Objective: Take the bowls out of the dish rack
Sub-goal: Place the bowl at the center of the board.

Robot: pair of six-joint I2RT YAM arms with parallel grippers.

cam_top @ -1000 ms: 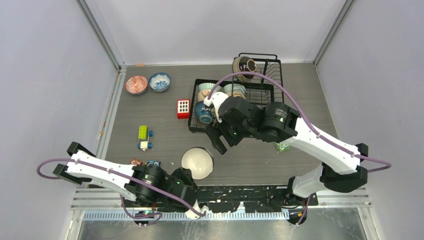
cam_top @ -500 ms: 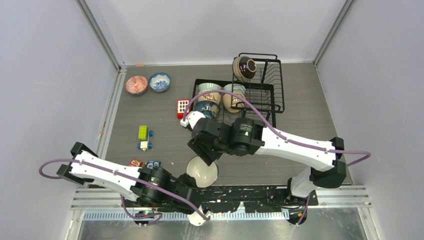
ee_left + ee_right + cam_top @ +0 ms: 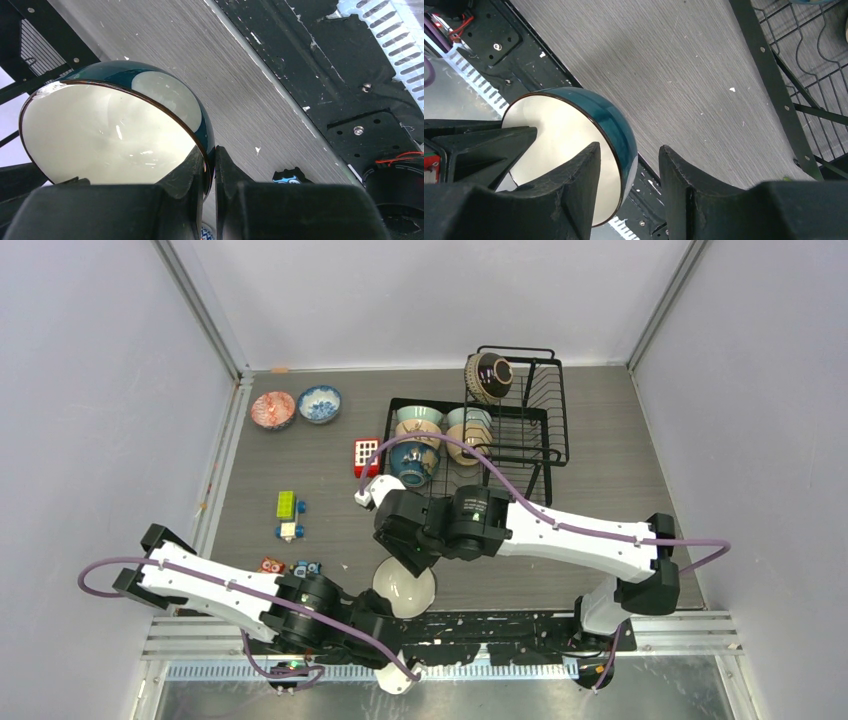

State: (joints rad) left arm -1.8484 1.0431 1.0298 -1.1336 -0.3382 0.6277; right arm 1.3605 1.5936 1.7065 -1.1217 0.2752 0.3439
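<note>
At the grey table's [image 3: 620,470] six-o'clock edge, the left gripper [image 3: 210,165] pinches the cream-lined teal ceramic bowl's [image 3: 110,135] rim, the half-open right gripper [image 3: 630,147] straddling it.

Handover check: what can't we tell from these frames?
- Top view: right claw tips, hidden under its own wrist.
- Right wrist view: dish rack, cut off at the right edge.
- Top view: count of racked bowls, cable crosses them.
- Left wrist view: teal bowl lower rim, behind left claw.
</note>
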